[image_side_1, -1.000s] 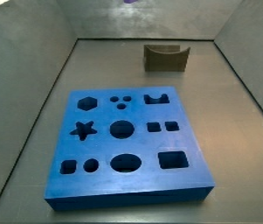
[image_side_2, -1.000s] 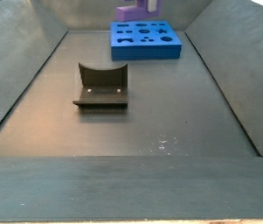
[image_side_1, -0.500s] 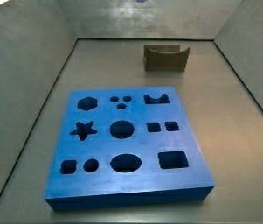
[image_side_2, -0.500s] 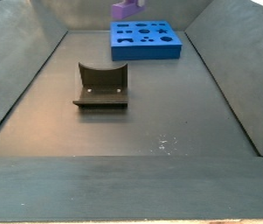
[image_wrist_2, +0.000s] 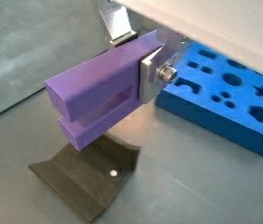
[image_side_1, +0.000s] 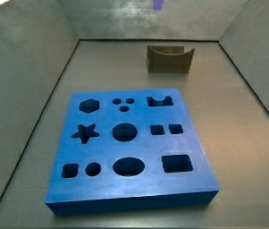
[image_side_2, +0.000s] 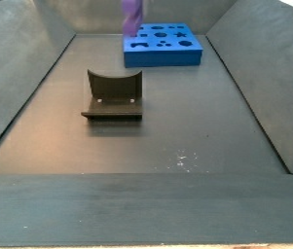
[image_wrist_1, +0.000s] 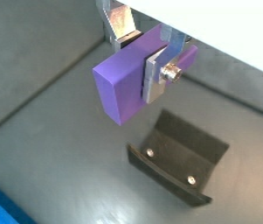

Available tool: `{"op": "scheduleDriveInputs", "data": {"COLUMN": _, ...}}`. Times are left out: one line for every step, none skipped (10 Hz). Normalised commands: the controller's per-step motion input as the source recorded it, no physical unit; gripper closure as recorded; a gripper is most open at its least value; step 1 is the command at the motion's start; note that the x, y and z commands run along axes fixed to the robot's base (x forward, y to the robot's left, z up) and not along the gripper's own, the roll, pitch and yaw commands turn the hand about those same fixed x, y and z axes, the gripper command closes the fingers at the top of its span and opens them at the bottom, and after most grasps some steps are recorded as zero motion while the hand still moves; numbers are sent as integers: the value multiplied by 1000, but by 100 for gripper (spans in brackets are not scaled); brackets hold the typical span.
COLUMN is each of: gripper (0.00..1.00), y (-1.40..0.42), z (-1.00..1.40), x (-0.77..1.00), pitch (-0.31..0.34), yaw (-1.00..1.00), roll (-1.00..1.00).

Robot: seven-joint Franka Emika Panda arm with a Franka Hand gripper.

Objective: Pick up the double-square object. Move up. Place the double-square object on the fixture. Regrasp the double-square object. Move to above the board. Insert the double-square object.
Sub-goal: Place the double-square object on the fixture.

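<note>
STEP: move-up done, carrying toward fixture (image_wrist_1: 178,162) | END EFFECTOR (image_wrist_1: 145,58): aloft, clenched on the double-square object (image_wrist_1: 128,81) | NEXT: lower it squarely into the fixture's notch, roughly 5 o'clock below.

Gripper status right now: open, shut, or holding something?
Gripper: shut on the double-square object, held in the air above the fixture in both wrist views.

One double-square object (image_wrist_2: 99,98), one fixture (image_side_2: 112,96), one board (image_side_1: 131,149), one gripper (image_wrist_1: 145,52).
</note>
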Motion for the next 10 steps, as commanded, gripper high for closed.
{"op": "scheduleDriveInputs", "data": {"gripper": 100, "y": 126, "z": -165, "x": 675, "pitch": -38, "yaw": 242, "roll": -1000}}
{"op": "scheduleDriveInputs", "data": {"gripper": 100, "y": 75, "z": -73, "x": 597, "pitch": -25, "yaw": 235, "roll": -1000}}
{"op": "scheduleDriveInputs", "data": {"gripper": 100, "y": 50, "z": -24, "x": 415, "pitch": 32, "yaw": 220, "roll": -1000}}
{"op": "scheduleDriveInputs", "data": {"gripper": 100, "y": 55, "z": -24, "x": 308, "pitch": 77, "yaw": 204, "roll": -1000}}
{"op": "scheduleDriveInputs", "data": {"gripper": 100, "y": 49, "z": -19, "x": 187, "pitch": 141, "yaw": 167, "roll": -1000}}
{"op": "scheduleDriveInputs", "data": {"gripper": 100, "y": 50, "z": -18, "x": 134, "pitch": 171, "yaw": 137, "roll": -971}}
{"op": "scheduleDriveInputs", "data": {"gripper": 100, "y": 50, "z": -8, "x": 51, "pitch": 172, "yaw": 24, "roll": -690}}
{"op": "scheduleDriveInputs", "data": {"gripper": 100, "y": 48, "z": -9, "x": 47, "pitch": 167, "yaw": -18, "roll": -573}}
{"op": "scheduleDriveInputs", "data": {"gripper": 100, "y": 45, "z": -17, "x": 70, "pitch": 154, "yaw": -67, "roll": -346}}
{"op": "scheduleDriveInputs", "data": {"gripper": 100, "y": 35, "z": -16, "x": 74, "pitch": 148, "yaw": -83, "roll": -266}}
